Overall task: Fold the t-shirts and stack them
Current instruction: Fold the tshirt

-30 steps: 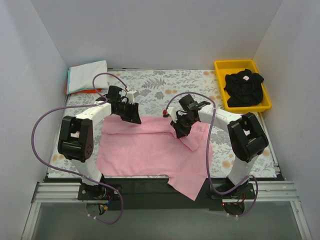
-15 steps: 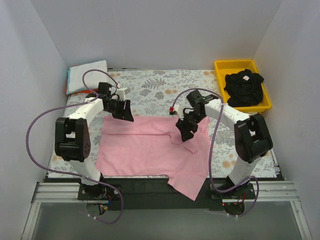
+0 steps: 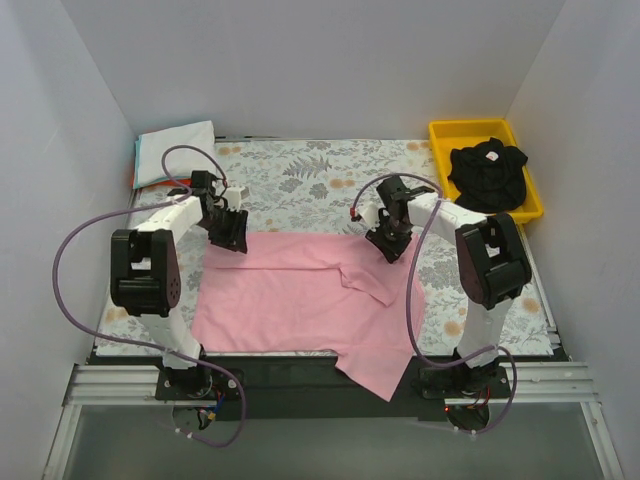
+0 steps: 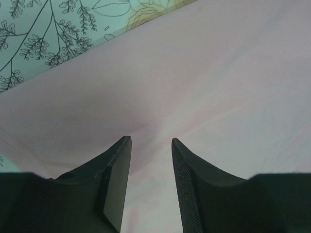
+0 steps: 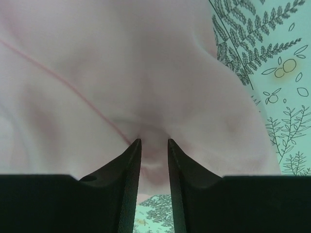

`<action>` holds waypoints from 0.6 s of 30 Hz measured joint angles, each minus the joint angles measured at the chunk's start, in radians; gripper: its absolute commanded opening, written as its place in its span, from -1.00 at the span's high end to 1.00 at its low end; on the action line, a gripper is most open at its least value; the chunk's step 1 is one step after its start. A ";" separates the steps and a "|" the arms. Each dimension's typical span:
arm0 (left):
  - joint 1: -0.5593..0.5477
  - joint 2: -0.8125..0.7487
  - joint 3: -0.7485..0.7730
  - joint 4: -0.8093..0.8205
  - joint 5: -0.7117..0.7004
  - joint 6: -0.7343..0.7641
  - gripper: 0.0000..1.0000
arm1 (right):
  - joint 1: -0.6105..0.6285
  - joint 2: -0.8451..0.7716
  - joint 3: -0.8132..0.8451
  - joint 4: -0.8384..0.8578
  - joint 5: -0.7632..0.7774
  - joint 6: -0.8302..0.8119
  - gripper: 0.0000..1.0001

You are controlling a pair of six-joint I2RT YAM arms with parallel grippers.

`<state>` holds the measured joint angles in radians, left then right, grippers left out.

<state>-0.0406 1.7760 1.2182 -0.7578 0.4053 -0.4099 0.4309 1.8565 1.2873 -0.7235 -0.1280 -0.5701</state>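
Note:
A light pink t-shirt [image 3: 290, 295] lies spread on the floral table cloth, one sleeve hanging over the near edge. My left gripper [image 3: 228, 232] stands over its far left corner. In the left wrist view, the left gripper [image 4: 150, 141] has its jaws apart over flat pink cloth [image 4: 218, 73]. My right gripper [image 3: 390, 242] is at the shirt's far right edge. In the right wrist view, the right gripper [image 5: 153, 141] has its jaws a narrow gap apart, with a pucker of pink cloth [image 5: 97, 63] between the tips. A black t-shirt [image 3: 487, 178] lies crumpled at the back right.
The black shirt sits in a yellow tray [image 3: 470, 127] at the back right corner. A stack of folded shirts [image 3: 176, 150], white on top, rests at the back left. White walls enclose the floral table cloth [image 3: 320, 170] on three sides.
The right gripper let go of the folded-over sleeve, moved back and right to the shirt's far edge, opened, then narrowed. The left gripper slid left along the far edge.

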 measured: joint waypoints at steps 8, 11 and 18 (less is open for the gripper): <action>0.026 0.178 0.107 -0.030 -0.016 -0.021 0.31 | -0.045 0.158 0.166 0.027 0.115 0.009 0.31; 0.032 0.257 0.217 -0.059 0.003 -0.033 0.32 | -0.066 0.221 0.259 0.039 0.132 0.014 0.26; 0.064 0.539 0.658 -0.116 0.081 -0.056 0.25 | -0.103 0.361 0.481 0.066 0.164 0.018 0.02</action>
<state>0.0238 2.3150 1.8759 -0.8734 0.4862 -0.4664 0.3275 2.2173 1.7683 -0.6579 0.0360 -0.5526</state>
